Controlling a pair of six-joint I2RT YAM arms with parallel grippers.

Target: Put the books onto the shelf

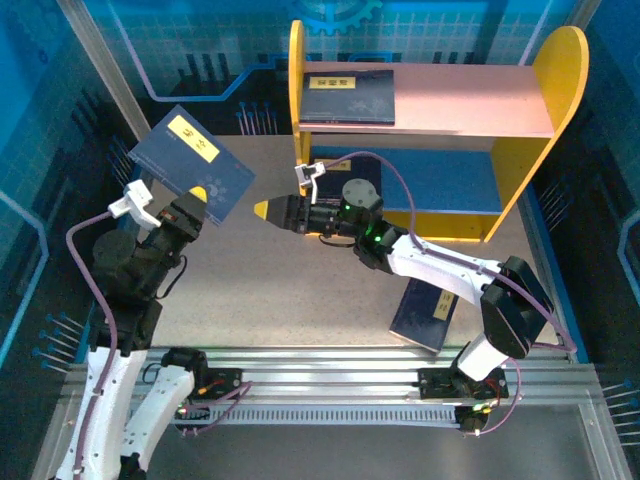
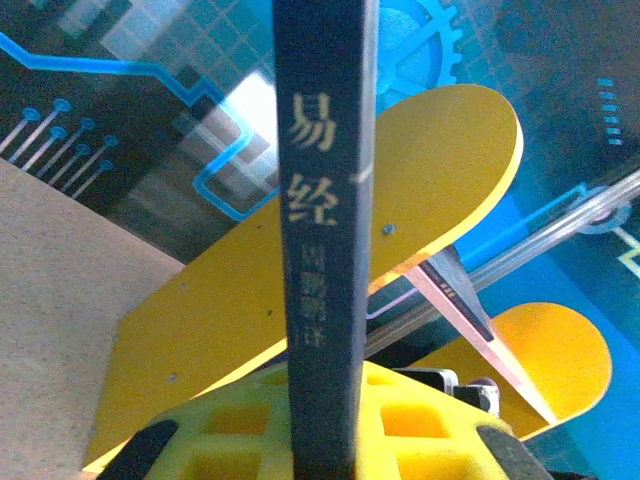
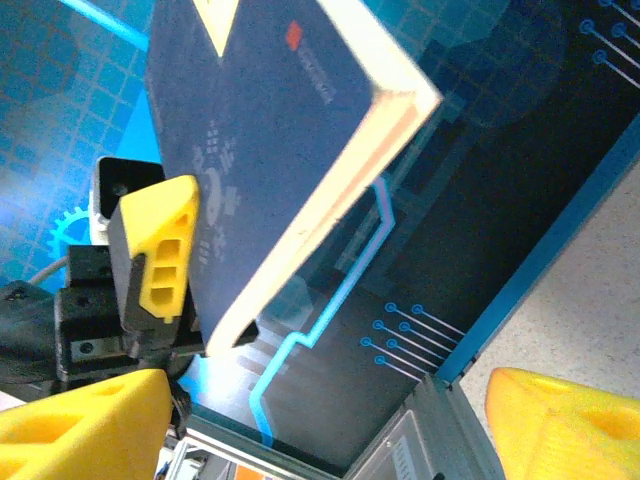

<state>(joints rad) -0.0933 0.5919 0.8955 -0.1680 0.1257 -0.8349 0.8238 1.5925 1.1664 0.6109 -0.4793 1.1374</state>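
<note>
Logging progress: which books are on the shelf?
The book flat atop the shelf and the one on its lower board; the left gripper holds the raised book, the fourth book lies on the table.

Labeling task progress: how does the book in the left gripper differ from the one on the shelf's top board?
The held book is clamped in the left gripper, up off the table; the shelved book lies loose on the top board of the shelf. The held book is tilted and turned diagonal; the shelved book lies flat, square to the board. Both are dark navy with a yellow label.
</note>
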